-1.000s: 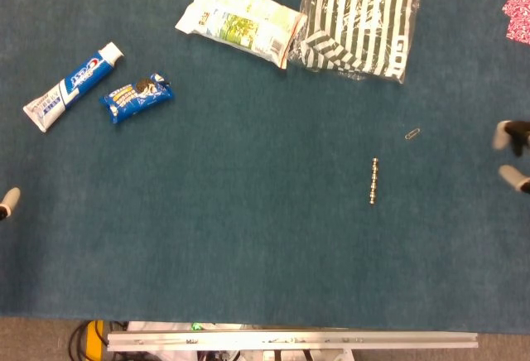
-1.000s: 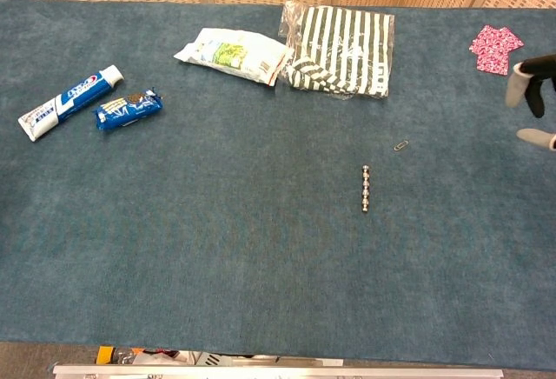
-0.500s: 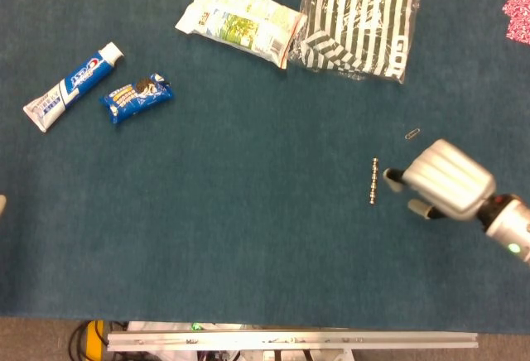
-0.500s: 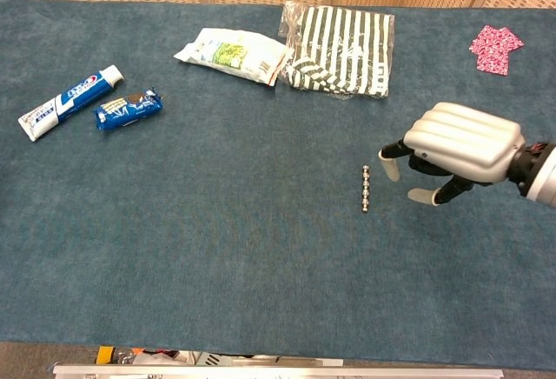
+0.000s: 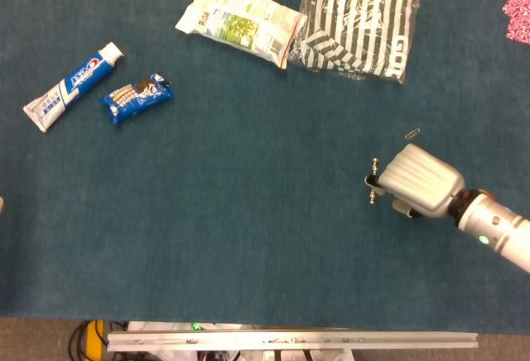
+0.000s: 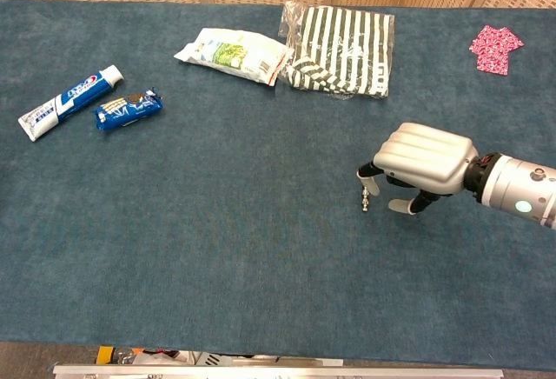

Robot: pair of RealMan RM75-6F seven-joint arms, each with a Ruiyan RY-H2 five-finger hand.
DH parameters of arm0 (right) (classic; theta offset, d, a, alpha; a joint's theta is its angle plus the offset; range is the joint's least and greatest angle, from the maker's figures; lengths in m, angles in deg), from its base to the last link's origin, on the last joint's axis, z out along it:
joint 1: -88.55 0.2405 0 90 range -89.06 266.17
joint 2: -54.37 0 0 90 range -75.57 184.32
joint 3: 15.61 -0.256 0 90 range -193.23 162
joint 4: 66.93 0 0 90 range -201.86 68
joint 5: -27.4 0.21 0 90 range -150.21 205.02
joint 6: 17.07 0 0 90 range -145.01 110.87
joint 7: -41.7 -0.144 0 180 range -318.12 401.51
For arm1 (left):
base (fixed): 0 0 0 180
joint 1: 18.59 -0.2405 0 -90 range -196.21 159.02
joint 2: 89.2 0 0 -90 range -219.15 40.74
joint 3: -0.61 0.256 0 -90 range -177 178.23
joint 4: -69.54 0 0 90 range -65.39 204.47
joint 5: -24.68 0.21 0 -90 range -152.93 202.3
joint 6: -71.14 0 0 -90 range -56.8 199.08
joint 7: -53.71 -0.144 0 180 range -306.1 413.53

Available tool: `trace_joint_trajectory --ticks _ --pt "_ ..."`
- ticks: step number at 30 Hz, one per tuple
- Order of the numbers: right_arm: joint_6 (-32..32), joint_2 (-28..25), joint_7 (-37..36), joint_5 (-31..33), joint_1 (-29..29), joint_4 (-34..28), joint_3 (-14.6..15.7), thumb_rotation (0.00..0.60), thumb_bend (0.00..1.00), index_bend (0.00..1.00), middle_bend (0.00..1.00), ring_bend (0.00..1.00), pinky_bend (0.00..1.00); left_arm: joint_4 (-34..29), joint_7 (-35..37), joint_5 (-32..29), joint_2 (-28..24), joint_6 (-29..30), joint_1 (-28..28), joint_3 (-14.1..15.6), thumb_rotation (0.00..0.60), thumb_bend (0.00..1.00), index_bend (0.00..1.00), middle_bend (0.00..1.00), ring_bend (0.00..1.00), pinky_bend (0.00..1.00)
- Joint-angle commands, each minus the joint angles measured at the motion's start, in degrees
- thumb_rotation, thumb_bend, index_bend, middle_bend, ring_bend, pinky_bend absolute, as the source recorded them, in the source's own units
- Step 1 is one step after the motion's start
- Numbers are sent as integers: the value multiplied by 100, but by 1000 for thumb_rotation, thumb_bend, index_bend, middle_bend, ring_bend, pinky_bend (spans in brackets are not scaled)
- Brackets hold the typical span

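Note:
My right hand [image 5: 418,183] [image 6: 423,169] hangs palm down over the blue cloth at the right. Its curved fingertips [image 6: 369,176] come down onto a short string of metal beads [image 5: 372,197] [image 6: 366,200]. The thumb stands apart from the fingers, nearer me, and nothing is plainly gripped. The beads lie flat on the cloth, their middle hidden under the fingers. Only a pale sliver of my left hand [image 5: 1,204] shows at the left edge of the head view.
A paperclip [image 5: 411,134] lies just beyond the right hand. At the back are a striped bagged cloth [image 6: 340,49] and a white-green pouch [image 6: 233,54]. A toothpaste tube [image 6: 69,101] and a blue snack pack [image 6: 128,109] lie far left, and a pink patterned item [image 6: 495,49] far right.
The right hand came in from the right edge and moved left, lowering until its fingertips reached the beads. The left hand drew back almost out of the head view.

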Motion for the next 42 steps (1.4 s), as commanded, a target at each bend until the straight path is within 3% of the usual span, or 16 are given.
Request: trace_joint_trajectory --ticks 1,21,42 --pt "52 138 55 25 91 151 16 600 252 508 997 1000 1000 7 5 1 8 8 -6 -2 600 193 0 72 60 45" --pt "24 670 301 252 318 693 103 600 249 508 997 1000 1000 37 74 -39 -10 44 -43 -49 600 192 0 71 60 45" --pt "58 908 408 490 478 859 160 600 251 508 997 1000 1000 146 204 -62 -21 20 -53 -73 600 193 0 71 60 45"
